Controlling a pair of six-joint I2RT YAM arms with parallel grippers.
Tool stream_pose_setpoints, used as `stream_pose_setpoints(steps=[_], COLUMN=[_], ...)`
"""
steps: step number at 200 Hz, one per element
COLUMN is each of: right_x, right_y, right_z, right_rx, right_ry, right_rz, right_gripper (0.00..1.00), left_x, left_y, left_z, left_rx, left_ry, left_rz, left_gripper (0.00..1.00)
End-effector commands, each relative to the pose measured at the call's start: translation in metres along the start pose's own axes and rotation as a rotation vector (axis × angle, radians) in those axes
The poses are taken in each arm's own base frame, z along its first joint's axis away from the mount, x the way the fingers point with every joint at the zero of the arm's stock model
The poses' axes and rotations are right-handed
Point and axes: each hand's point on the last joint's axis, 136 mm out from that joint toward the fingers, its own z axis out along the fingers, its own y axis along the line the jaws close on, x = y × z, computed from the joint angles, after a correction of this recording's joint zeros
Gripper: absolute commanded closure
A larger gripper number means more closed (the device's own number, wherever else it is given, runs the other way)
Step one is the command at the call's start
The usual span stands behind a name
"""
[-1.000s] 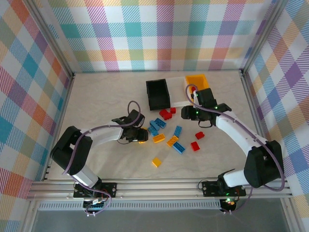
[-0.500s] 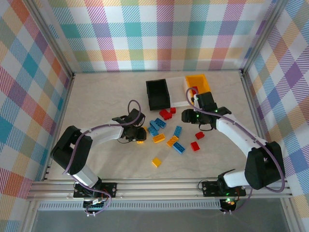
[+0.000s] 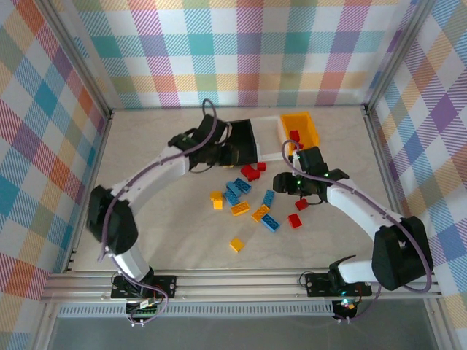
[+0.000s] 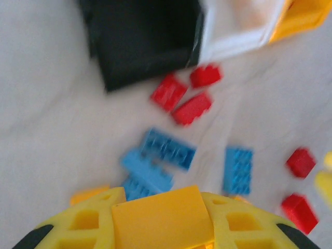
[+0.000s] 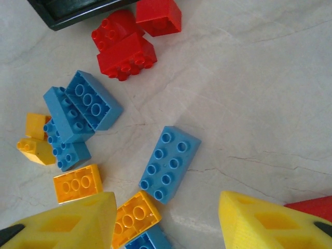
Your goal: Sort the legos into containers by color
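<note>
1. since a second ago the left arm has swung from the pile of bricks up to beside the black bin, and its grip has closed.
2. left fingers are clamped on a yellow-orange brick, held up off the counter.
3. right fingers stand partly open, holding nothing, above a blue brick.
4. white bin and yellow-orange bin sit in a row right of the black one.
5. other legos, red, blue and yellow-orange, lie loose in front of the bins.
</note>
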Motion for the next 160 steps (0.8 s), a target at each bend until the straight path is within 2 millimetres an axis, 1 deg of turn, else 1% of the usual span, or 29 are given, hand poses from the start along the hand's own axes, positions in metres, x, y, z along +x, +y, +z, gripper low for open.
stream_pose_setpoints(steps=[1, 5, 11, 25, 29, 32, 49, 72, 94, 115, 134, 160], right_x=[0.0, 0.0, 0.002, 0.004, 0.005, 0.006, 0.01, 0.016, 0.021, 0.025, 0.028, 0.033], right_y=[0.014, 0.015, 0.015, 0.017, 0.017, 0.016, 0.015, 0.009, 0.009, 0.008, 0.007, 0.006], right_z=[-0.009, -0.011, -0.012, -0.015, -0.016, -0.016, -0.019, -0.02, -0.02, -0.019, -0.017, -0.015], right_rx=[-0.058, -0.061, -0.062, -0.067, -0.066, -0.065, -0.062, -0.039, -0.043, -0.046, -0.048, -0.045], right_ry=[-0.02, -0.022, -0.021, -0.021, -0.021, -0.019, -0.017, -0.005, 0.001, 0.011, 0.018, 0.033], right_rz=[-0.002, -0.003, -0.006, -0.01, -0.012, -0.013, -0.024, -0.037, -0.04, -0.036, -0.031, -0.029], right_gripper=[0.46, 0.46, 0.46, 0.46, 0.46, 0.46, 0.46, 0.46, 0.45, 0.45, 0.45, 0.45], left_x=[-0.009, -0.017, -0.024, -0.038, -0.037, -0.042, -0.05, -0.053, -0.055, -0.056, -0.056, -0.061], left_y=[0.009, 0.008, 0.008, 0.009, 0.01, 0.01, 0.01, 0.018, 0.025, 0.029, 0.028, 0.024], left_z=[0.038, 0.041, 0.053, 0.072, 0.08, 0.082, 0.099, 0.114, 0.12, 0.12, 0.117, 0.105], left_rx=[-0.047, -0.048, -0.055, -0.072, -0.08, -0.081, -0.094, -0.126, -0.134, -0.135, -0.124, -0.109], left_ry=[0.076, 0.066, 0.07, 0.075, 0.087, 0.081, 0.078, 0.08, 0.079, 0.079, 0.082, 0.062], left_rz=[0.064, 0.069, 0.076, 0.088, 0.091, 0.093, 0.11, 0.112, 0.093, 0.079, 0.071, 0.071], left_gripper=[0.75, 0.75, 0.75, 0.75, 0.76, 0.76, 0.76, 0.76, 0.75, 0.62, 0.56, 0.48])
